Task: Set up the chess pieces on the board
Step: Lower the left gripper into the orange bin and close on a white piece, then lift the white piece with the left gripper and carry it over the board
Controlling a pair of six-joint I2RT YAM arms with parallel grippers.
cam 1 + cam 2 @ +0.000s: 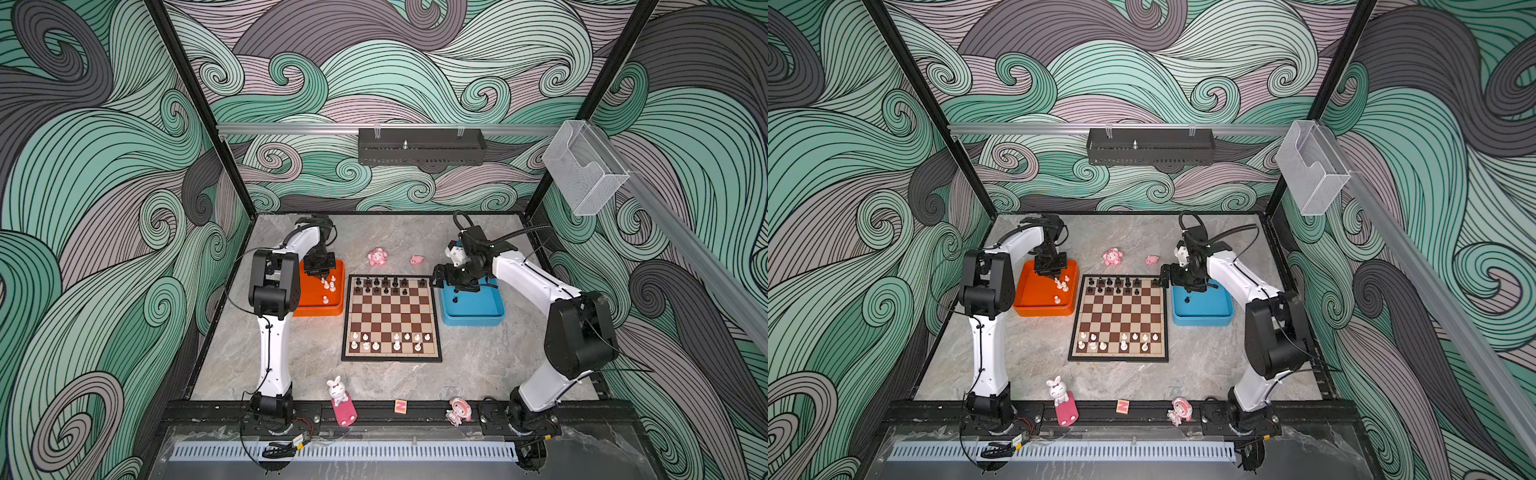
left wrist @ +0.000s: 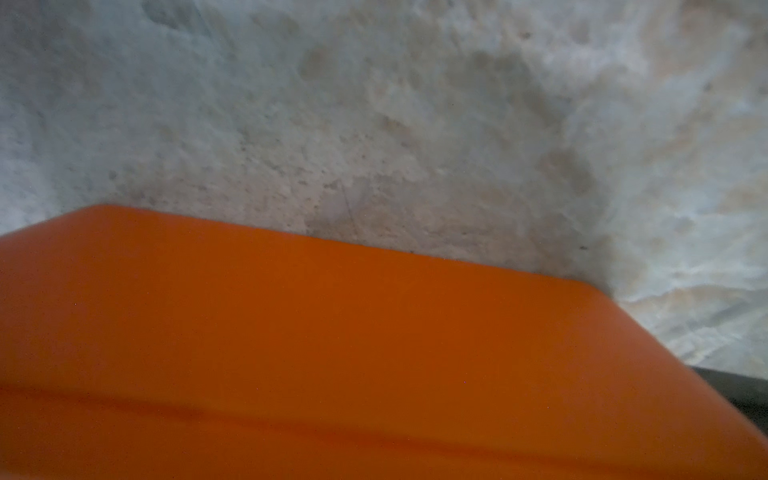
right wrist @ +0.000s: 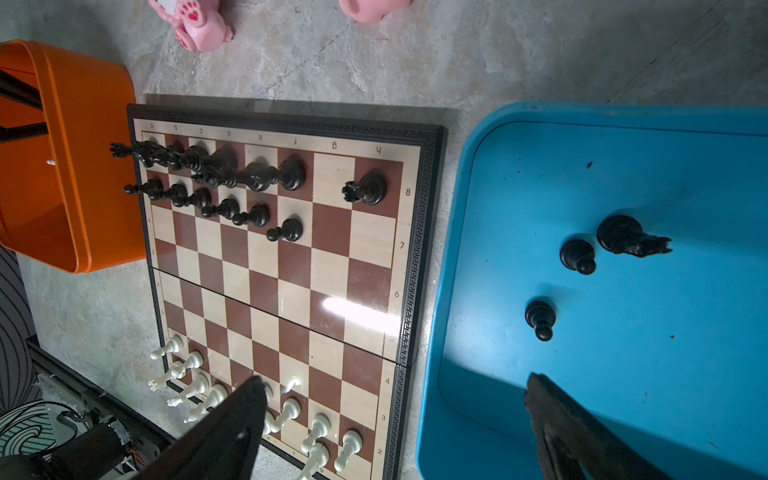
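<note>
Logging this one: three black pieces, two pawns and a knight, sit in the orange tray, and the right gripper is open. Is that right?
Wrong tray. The two pawns and the knight sit in the blue tray, not the orange one; the right wrist view shows it. The right gripper is open, as you say.

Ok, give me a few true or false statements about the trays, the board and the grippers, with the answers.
1. Three black pieces are in the blue tray. True.
2. The right gripper is shut on a pawn. False: it is open and empty.
3. The white pieces fill the middle rows of the board. False: those rows are bare; the white pieces stand at its robot-side end.
4. The left gripper reaches down into the orange tray. True.
</note>
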